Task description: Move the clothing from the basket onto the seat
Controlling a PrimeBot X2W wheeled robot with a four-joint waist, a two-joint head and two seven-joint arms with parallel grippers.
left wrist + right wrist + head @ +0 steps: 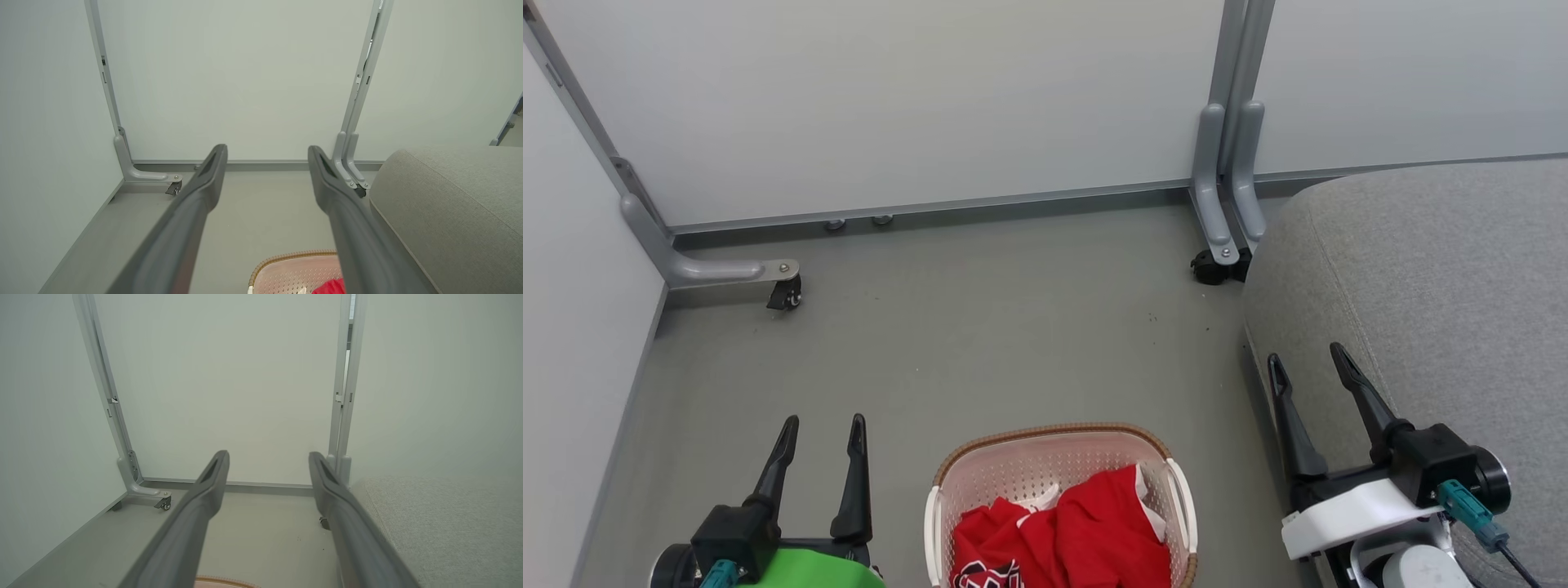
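Clothing [1094,518] with unreadable black-and-white print lies in basket [1054,429]; left gripper [824,420], right gripper [1305,354] spread wide.

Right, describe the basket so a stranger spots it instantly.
Start at the large grey fabric-upholstered seat cushion on the right; on the grey floor just left of it stands a small cream-white perforated plastic basket. Its brown woven-look rim and bright red clothing inside set it apart.

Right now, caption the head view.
Open left gripper and right gripper flank the basket of red clothing beside the seat.
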